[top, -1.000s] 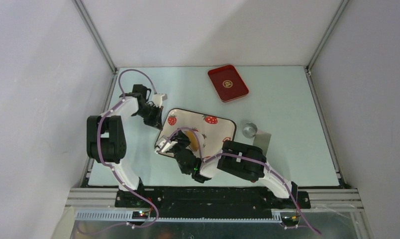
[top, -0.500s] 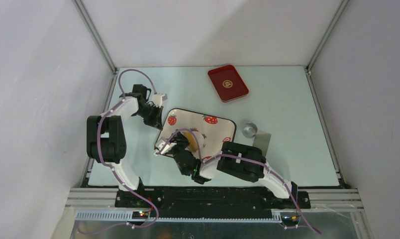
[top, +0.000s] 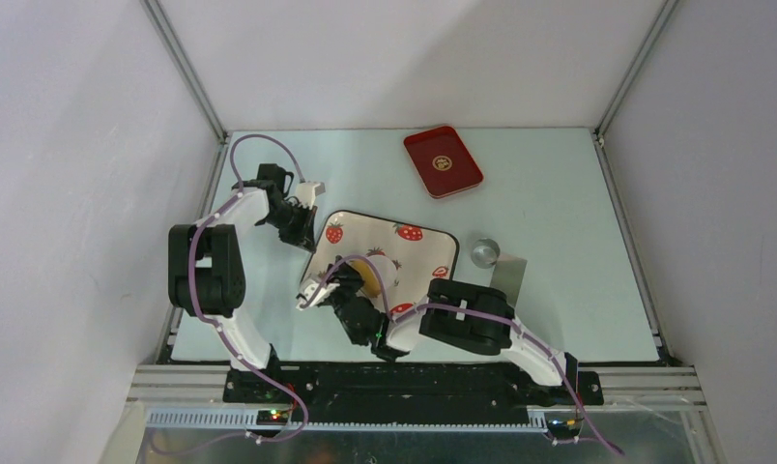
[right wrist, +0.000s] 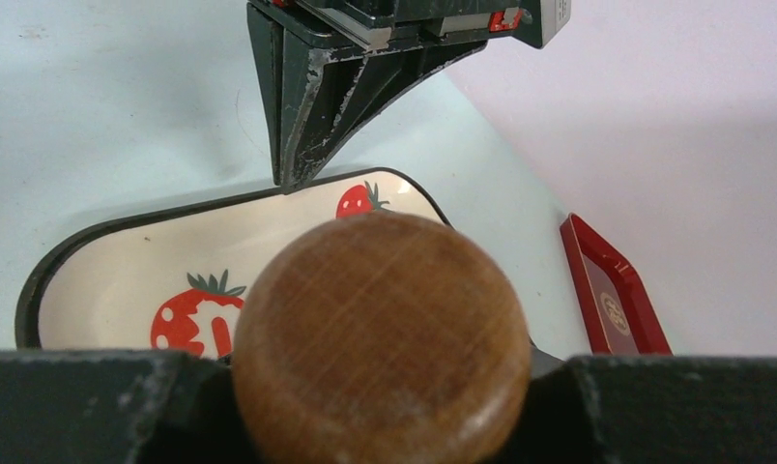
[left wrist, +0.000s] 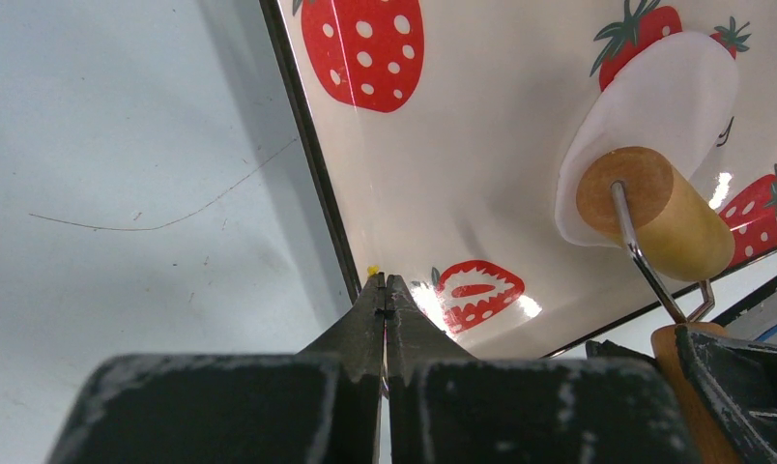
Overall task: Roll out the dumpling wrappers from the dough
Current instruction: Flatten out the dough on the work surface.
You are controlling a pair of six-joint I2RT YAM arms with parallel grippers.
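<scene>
A thin flat white dumpling wrapper [left wrist: 655,116] lies on the strawberry-print tray [top: 414,253], partly under the wooden roller [left wrist: 655,213] of a small rolling pin. My right gripper [top: 341,292] is shut on the pin's wooden handle [right wrist: 380,338] at the tray's near left part. My left gripper [left wrist: 385,282] is shut with nothing between its jaws. Its tips rest on the tray's dark left rim [left wrist: 317,174]; it also shows in the top view [top: 309,235]. I see no unrolled dough lump.
A red tray [top: 444,160] lies at the back of the table and shows in the right wrist view [right wrist: 612,290]. A small silvery cup [top: 484,252] and a grey flat piece [top: 508,273] sit right of the strawberry tray.
My right gripper has drawn the rolling pin a little toward the tray's near left edge. The left gripper has stayed on the tray rim.
</scene>
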